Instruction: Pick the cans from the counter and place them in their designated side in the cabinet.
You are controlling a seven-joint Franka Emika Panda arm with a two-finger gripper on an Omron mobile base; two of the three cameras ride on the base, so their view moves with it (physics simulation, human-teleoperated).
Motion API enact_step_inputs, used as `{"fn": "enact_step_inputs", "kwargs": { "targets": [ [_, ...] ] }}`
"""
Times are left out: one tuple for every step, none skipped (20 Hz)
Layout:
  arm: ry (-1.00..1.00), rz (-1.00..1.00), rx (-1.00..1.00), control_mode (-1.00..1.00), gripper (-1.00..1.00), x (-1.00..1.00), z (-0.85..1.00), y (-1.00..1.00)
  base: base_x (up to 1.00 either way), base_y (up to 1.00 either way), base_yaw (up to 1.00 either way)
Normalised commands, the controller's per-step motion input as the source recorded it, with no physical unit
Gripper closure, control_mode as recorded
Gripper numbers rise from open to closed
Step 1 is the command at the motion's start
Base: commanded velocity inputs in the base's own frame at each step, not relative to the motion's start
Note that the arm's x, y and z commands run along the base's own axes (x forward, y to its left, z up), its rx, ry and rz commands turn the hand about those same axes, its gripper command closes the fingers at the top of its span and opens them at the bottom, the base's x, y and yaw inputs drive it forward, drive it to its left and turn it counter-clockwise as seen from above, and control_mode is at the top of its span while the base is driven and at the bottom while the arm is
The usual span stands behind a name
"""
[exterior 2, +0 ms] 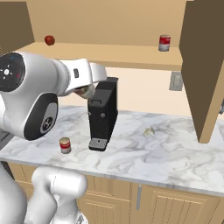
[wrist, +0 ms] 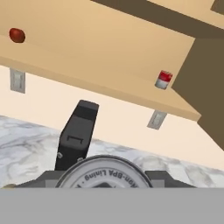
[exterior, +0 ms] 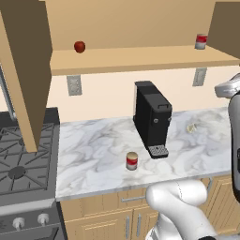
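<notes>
Can held between the fingers, lifted above the surface.
Second red-banded can stands beside coffee machine.

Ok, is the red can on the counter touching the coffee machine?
Apart. The left base view shows bare counter between the red can and the coffee machine.
</notes>
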Motion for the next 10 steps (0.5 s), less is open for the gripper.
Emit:
{"fn": "enact_step_inputs", "kwargs": {
  "targets": [
    [-0.02, 0.00, 0.00, -1.00, 1.00, 0.17, 0.13, 0.04, 0.00, 0.00, 0.00],
    [-0.02, 0.00, 0.00, -1.00, 1.00, 0.18, 0.12, 0.04, 0.00, 0.00, 0.00],
    [-0.01, 0.00, 0.00, -1.00, 1.00, 0.20, 0.12, 0.03, 0.00, 0.00, 0.00],
    [-0.02, 0.00, 0.00, -1.00, 1.00, 0.20, 0.13, 0.01, 0.00, 0.00, 0.00],
    [-0.02, 0.00, 0.00, -1.00, 1.00, 0.20, 0.14, 0.00, 0.00, 0.00, 0.00],
    [-0.02, 0.00, 0.00, -1.00, 1.00, 0.20, 0.15, 0.00, 0.00, 0.00, 0.00],
    [-0.02, 0.00, 0.00, -1.00, 1.00, 0.19, 0.16, 0.00, 0.00, 0.00, 0.00],
    [-0.02, 0.00, 0.00, -1.00, 1.00, 0.20, 0.16, 0.00, 0.00, 0.00, 0.00],
    [-0.02, 0.00, 0.00, -1.00, 1.00, 0.20, 0.15, 0.00, 0.00, 0.00, 0.00],
    [-0.02, 0.00, 0.00, -1.00, 1.00, 0.21, 0.15, 0.00, 0.00, 0.00, 0.00]
  ]
}}
